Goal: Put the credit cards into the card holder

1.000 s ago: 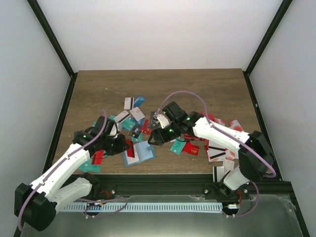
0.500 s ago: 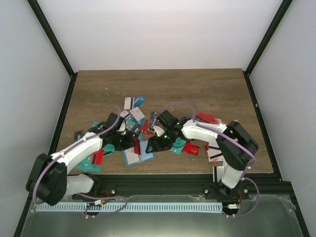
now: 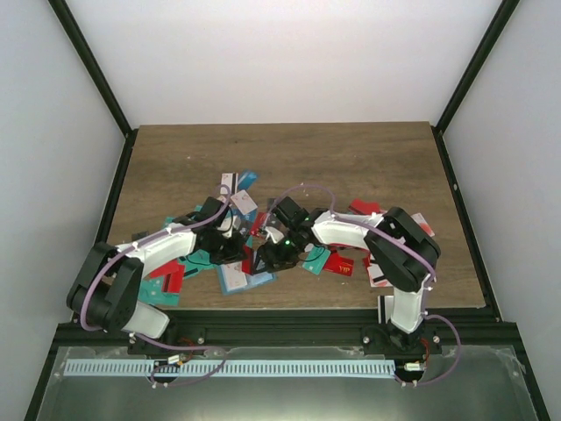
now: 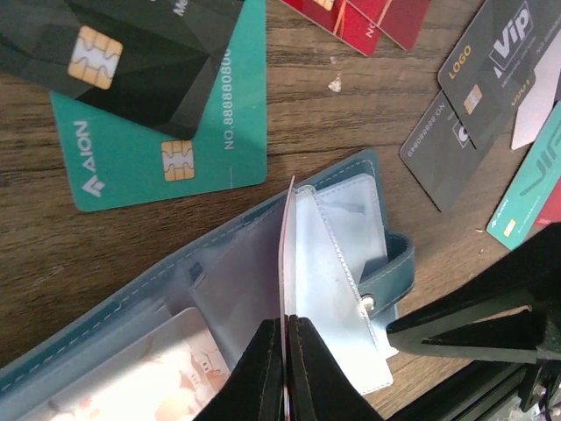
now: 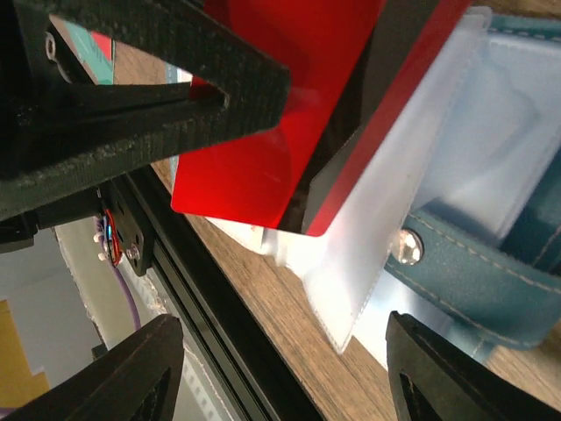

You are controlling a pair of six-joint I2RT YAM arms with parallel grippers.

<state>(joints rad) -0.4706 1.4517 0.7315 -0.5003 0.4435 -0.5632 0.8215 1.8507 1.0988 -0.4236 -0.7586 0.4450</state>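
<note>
The teal-blue card holder (image 4: 342, 219) lies open, a red card (image 5: 254, 158) edge-on over its clear sleeves, credit cards (image 4: 166, 158) scattered around.

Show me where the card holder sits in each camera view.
Top external: card holder lies open just left of centre, below the middle.
Left wrist: it fills the lower centre, beneath the edge-on card pinched by the left gripper.
Right wrist: right side, clear sleeves and teal clasp tab.
Shared landmark: the metal snap on that tab, in both wrist views; too small from above.

Probably a lab: white-walled, black-framed test enclosure (image 3: 280, 61).
</note>
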